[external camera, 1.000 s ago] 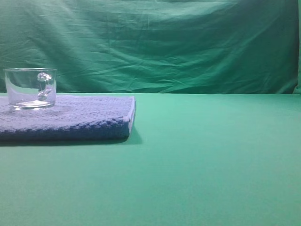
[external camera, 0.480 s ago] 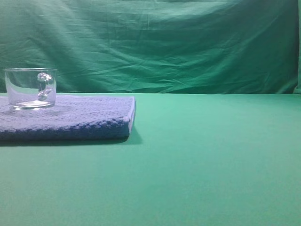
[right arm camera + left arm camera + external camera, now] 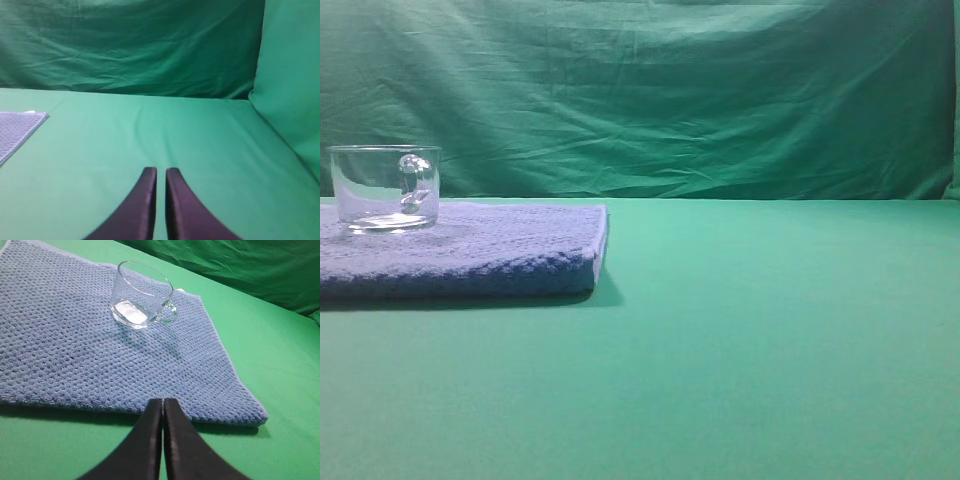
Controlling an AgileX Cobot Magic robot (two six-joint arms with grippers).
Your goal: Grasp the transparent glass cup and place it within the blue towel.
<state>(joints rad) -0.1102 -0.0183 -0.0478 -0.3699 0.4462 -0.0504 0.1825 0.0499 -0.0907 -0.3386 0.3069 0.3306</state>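
The transparent glass cup (image 3: 385,188) stands upright on the blue towel (image 3: 490,250) at the left of the exterior view, its handle towards the right. Neither gripper shows in that view. In the left wrist view the cup (image 3: 142,295) sits near the towel's (image 3: 65,350) far edge. My left gripper (image 3: 163,401) hangs back over the towel's near edge, well short of the cup, fingers pressed together and empty. My right gripper (image 3: 161,171) hovers over bare green cloth, shut with only a thin slit between its fingers and holding nothing.
Green cloth covers the table (image 3: 770,330) and hangs as a wrinkled backdrop (image 3: 670,100). One towel corner (image 3: 20,131) shows at the left of the right wrist view. A green side wall (image 3: 290,75) rises on the right.
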